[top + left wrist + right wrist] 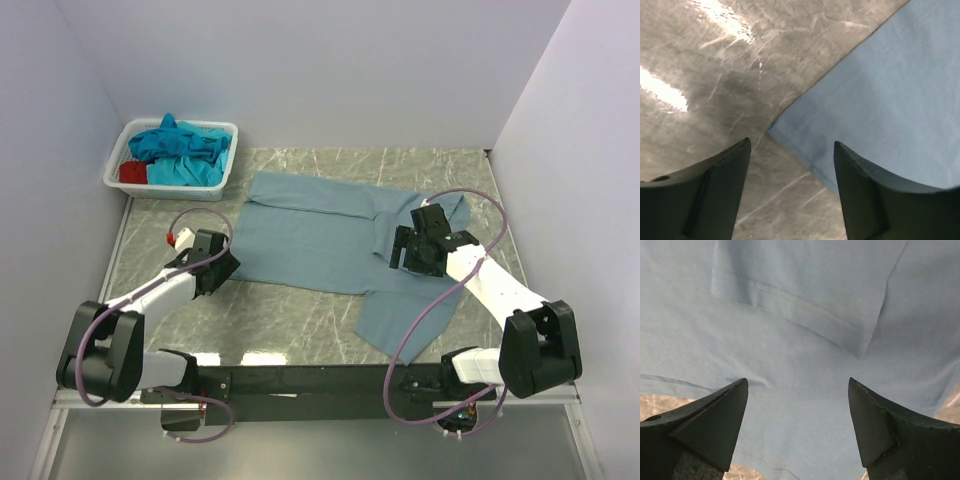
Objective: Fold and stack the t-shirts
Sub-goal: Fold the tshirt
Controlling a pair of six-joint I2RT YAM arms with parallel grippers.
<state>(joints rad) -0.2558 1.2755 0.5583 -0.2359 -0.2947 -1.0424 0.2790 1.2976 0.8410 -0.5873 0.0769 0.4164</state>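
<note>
Marbled grey table (300, 320): soft grey-blue shirt (320, 235), flat, long axis 9-to-3 o'clock (hem at 9); left gripper (791, 142), right gripper (797, 380) both wide, empty.

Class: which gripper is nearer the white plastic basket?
Left. The left gripper is just on the near side of the white plastic basket, at the grey-blue cloth t-shirt corner; the right gripper is over that shirt's opposite side, well to the basket's right.

loc: robot lab cell | evid: plain white encl. walls (320, 70), marbled bench (290, 320), arm mount rail (300, 381)
</note>
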